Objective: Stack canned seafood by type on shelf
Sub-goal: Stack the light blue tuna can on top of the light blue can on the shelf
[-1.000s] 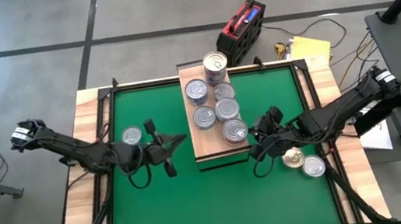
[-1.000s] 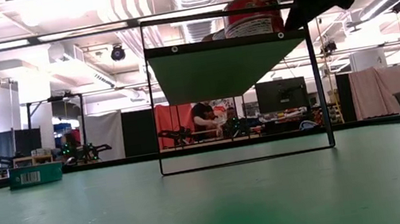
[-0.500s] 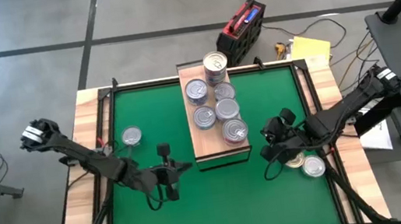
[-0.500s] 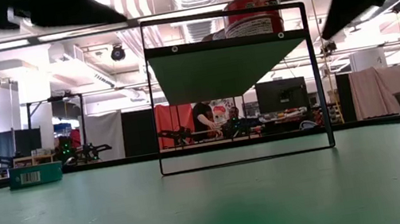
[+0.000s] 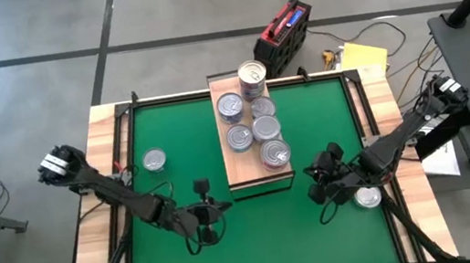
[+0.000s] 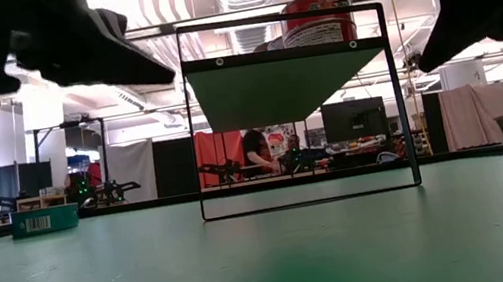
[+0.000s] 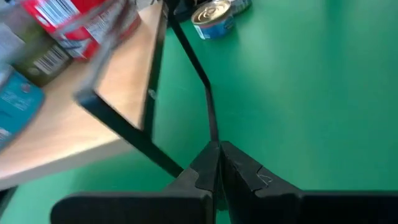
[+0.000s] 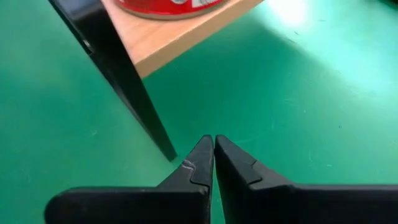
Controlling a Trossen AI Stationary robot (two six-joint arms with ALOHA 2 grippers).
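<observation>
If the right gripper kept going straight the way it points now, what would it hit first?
Most likely the dark front leg of the shelf; the shut right gripper aims just beside it, so it might instead pass onto the green mat. Depth is unclear.

Overhead, table-level, 2 wrist cams; shelf (image 5: 254, 133) shared.

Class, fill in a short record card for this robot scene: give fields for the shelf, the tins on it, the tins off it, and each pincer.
shelf: light-wood board standing mid-mat on a dark frame
tins on shelf: six, one at the far end stacked higher
tin off shelf, left: one silver tin on the green mat
tins off shelf, right: some by the mat's right edge, partly hidden by the arm
left pincer: shut, empty, near the shelf's front
right pincer: shut, empty, right of the shelf
</observation>
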